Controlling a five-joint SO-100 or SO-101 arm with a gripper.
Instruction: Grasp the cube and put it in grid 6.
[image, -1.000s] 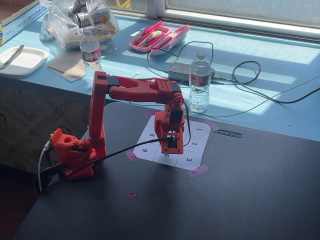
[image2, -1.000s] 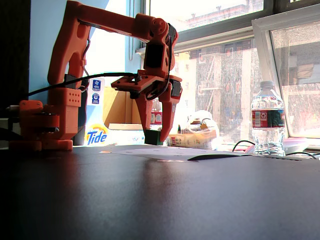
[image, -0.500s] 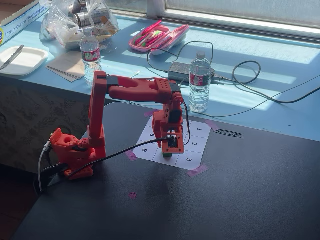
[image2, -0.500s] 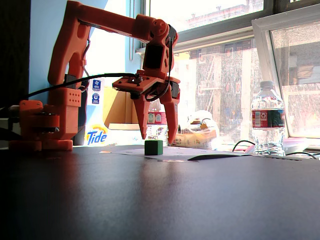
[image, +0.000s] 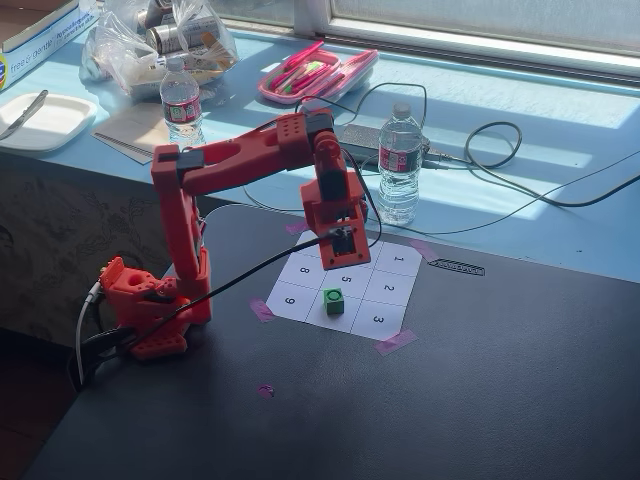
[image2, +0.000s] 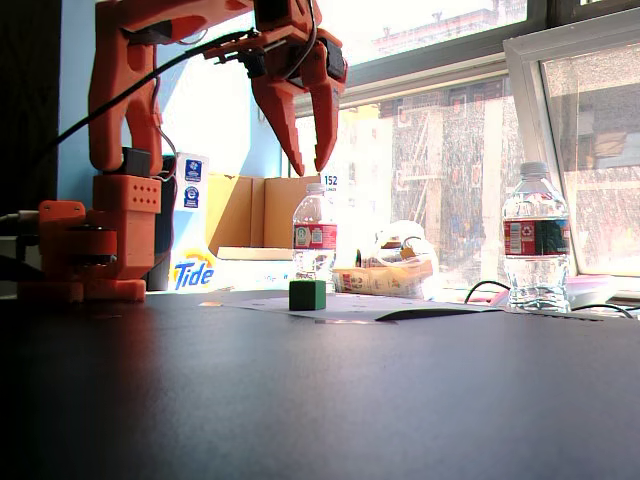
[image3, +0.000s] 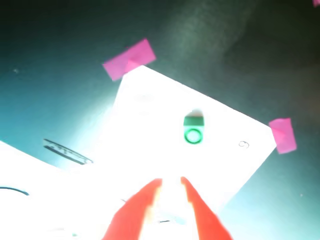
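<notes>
A small green cube (image: 333, 301) sits on a white paper sheet (image: 385, 288) of numbered squares taped to a dark table (image: 500, 380). It rests in the bottom middle square (image: 333, 311) of the fixed view from above, between the squares marked 9 and 3, hiding that square's number. The red robot arm (image: 240, 165) holds its claw (image2: 308, 165) well above the cube, fingers spread apart and empty. In the wrist view the cube (image3: 193, 131) shows a green ring on top. A water bottle (image: 399, 165) stands beyond the sheet.
</notes>
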